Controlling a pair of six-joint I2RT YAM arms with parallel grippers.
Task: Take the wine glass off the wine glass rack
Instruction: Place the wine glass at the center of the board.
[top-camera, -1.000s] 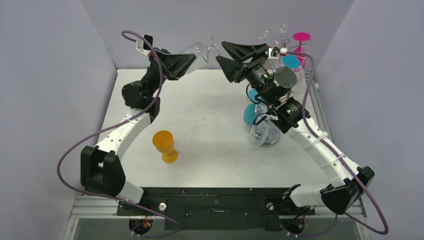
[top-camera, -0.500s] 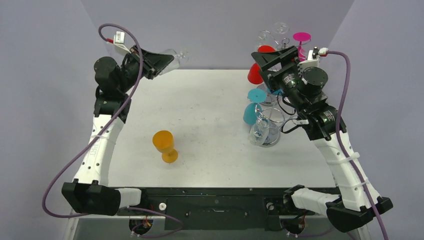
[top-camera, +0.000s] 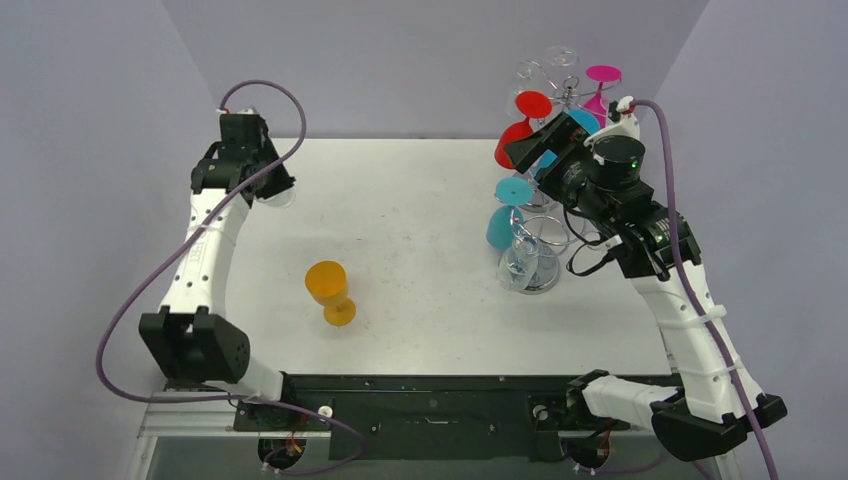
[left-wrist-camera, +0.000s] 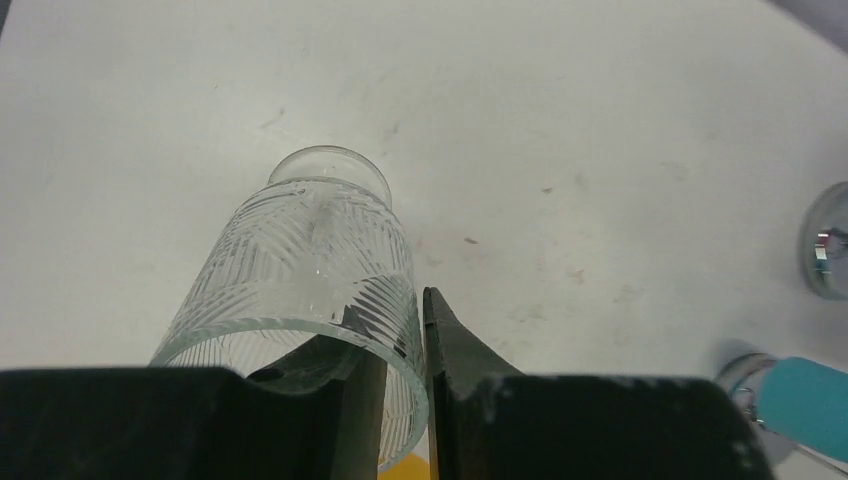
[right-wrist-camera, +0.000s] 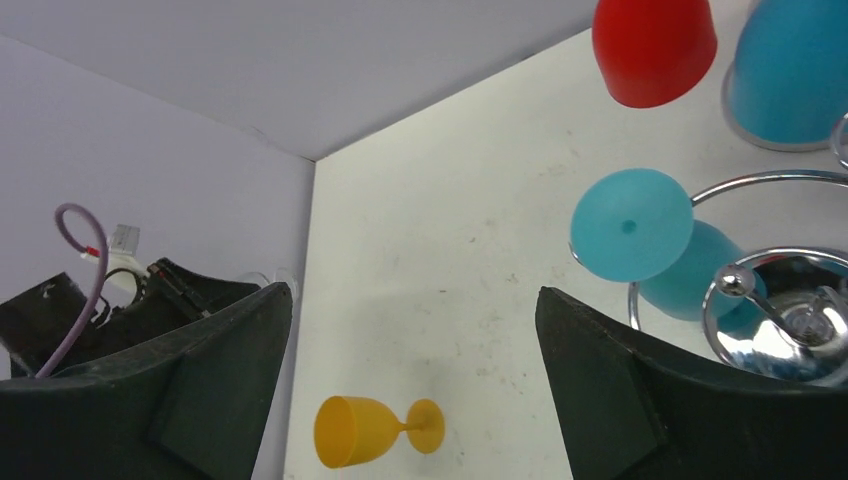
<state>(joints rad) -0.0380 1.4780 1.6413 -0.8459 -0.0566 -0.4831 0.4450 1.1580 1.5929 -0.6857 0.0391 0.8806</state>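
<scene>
My left gripper (top-camera: 250, 180) is shut on the rim of a clear etched wine glass (left-wrist-camera: 310, 250), one finger inside the bowl and one outside. It holds the glass low over the table's far-left part, and I cannot tell whether the foot touches. The chrome wine glass rack (top-camera: 541, 262) stands at the right with red (top-camera: 512, 148), cyan (top-camera: 500, 226), magenta (top-camera: 603, 74) and clear glasses hanging on it. My right gripper (top-camera: 527, 152) is open and empty, high beside the rack's red glass (right-wrist-camera: 652, 45) and above a cyan foot (right-wrist-camera: 632, 225).
An orange plastic wine glass (top-camera: 330, 290) stands upright on the table left of centre; it also shows in the right wrist view (right-wrist-camera: 375, 430). Purple walls close in the table at the back and both sides. White tabletop (top-camera: 420, 220) lies between the orange glass and the rack.
My left arm has swung from the high back middle to the far left and down toward the table, carrying the clear glass. My right gripper has drawn back right to the rack.
</scene>
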